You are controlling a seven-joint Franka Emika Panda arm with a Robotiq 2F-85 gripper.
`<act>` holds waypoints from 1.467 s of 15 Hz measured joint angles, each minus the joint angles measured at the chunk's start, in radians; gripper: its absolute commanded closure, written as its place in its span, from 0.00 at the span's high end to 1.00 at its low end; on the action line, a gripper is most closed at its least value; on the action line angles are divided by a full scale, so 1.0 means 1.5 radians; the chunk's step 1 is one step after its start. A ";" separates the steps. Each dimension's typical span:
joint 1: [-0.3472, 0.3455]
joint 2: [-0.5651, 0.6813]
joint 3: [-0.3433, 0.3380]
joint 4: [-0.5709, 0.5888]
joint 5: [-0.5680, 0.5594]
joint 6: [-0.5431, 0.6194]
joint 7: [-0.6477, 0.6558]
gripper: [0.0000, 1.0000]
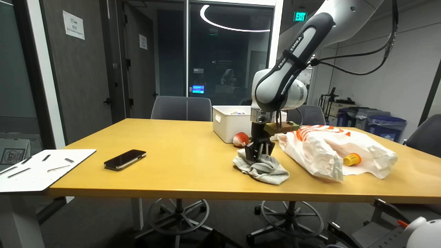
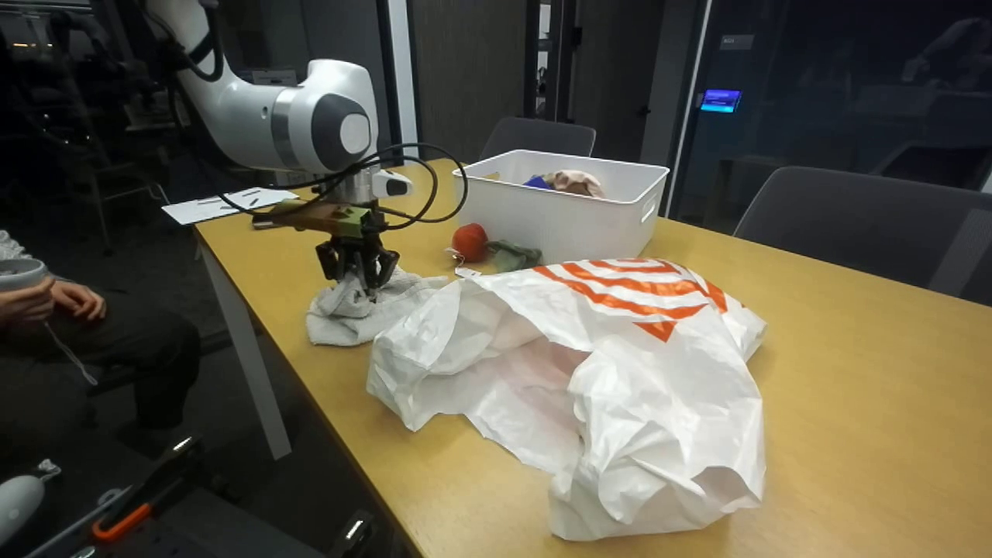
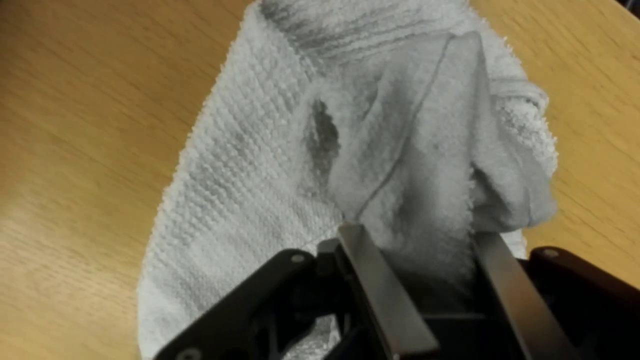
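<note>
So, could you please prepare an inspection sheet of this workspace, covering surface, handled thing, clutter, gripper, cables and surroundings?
Surface: yellow-brown table with wood grain; spills: nothing seen.
Handled thing: grey-white cloth, crumpled on the table.
Clutter: crumpled white bag beside the cloth; white bin holding items; red round item next to it; phone; white board at the table's end.
Gripper: pointing down, fingers on either side of a cloth fold; whether they hold it firmly, cannot tell.
Cables: black, looping off the arm; snags: nothing seen.
Surroundings: chairs beyond the table; seated person at the edge of an exterior view.
</note>
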 measured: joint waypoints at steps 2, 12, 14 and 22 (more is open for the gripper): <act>0.002 -0.003 -0.010 0.005 -0.011 -0.008 0.015 0.04; 0.006 -0.161 -0.069 -0.015 -0.144 -0.096 0.199 0.04; 0.006 -0.217 -0.069 -0.033 -0.191 -0.114 0.264 0.04; -0.048 -0.466 0.009 -0.133 -0.296 -0.241 0.539 0.04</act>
